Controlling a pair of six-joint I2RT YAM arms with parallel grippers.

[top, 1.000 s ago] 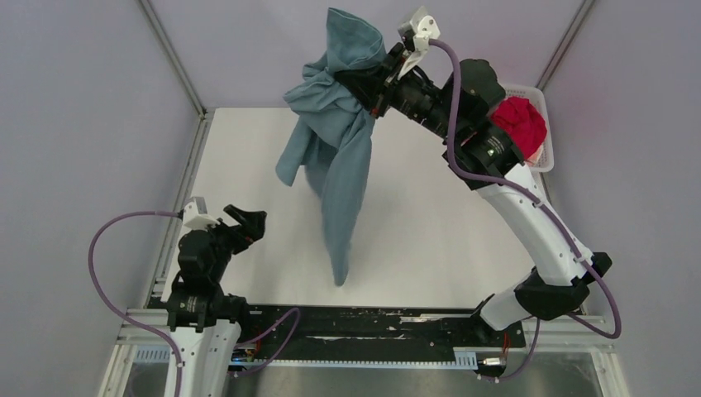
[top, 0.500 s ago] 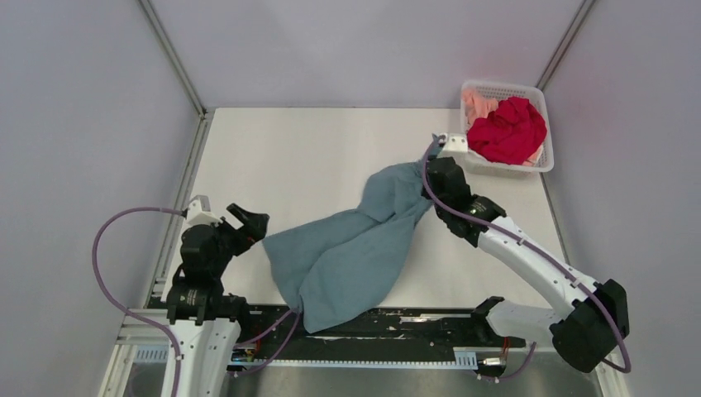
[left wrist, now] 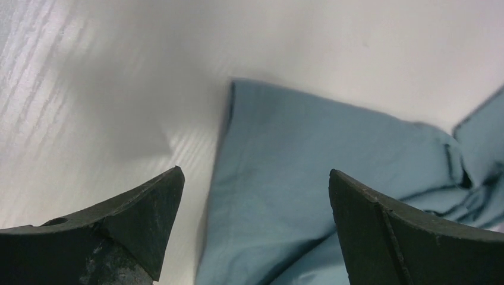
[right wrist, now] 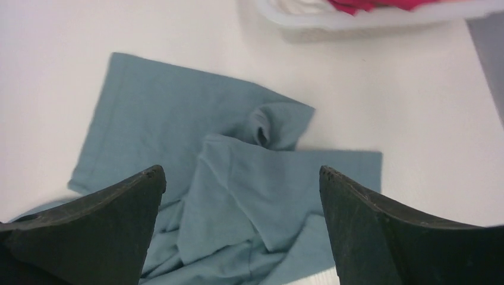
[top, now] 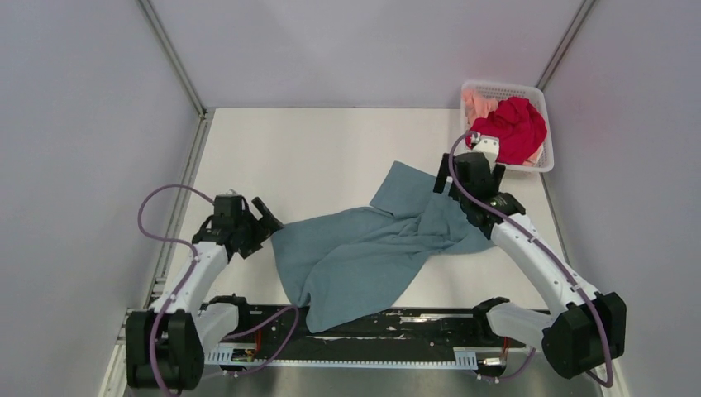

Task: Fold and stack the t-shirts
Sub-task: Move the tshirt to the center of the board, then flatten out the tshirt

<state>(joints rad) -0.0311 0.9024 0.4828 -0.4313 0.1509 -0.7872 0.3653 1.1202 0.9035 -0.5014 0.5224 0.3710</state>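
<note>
Change: a second ago the teal shirt [top: 364, 256] hung bunched from the raised right gripper [top: 444, 184]. It now lies on the table [top: 314, 149], the right arm has come down, and the left arm has reached in toward the cloth.
Teal shirt: it is spread loosely and rumpled across the centre and lower middle of the top view. Its lower edge reaches the black strip at the bottom, and a flatter flap points to the upper right.
Red shirt [top: 517, 128]: it is heaped in the basket [top: 504, 84] at the upper right of the top view.
Pink shirt [top: 477, 103]: it is in the same basket, at its left end beside the red one.
Right gripper: its jaws stand wide and hold nothing. It sits over the shirt's upper right part, and its wrist view shows folded teal cloth [right wrist: 238, 178] between the fingers and the basket [right wrist: 356, 18] along the top edge.
Left gripper [top: 269, 215]: its jaws also stand wide and hold nothing. It is just beside the shirt's left edge, and its wrist view shows that edge [left wrist: 297, 178] lying flat on the table between the fingers.
</note>
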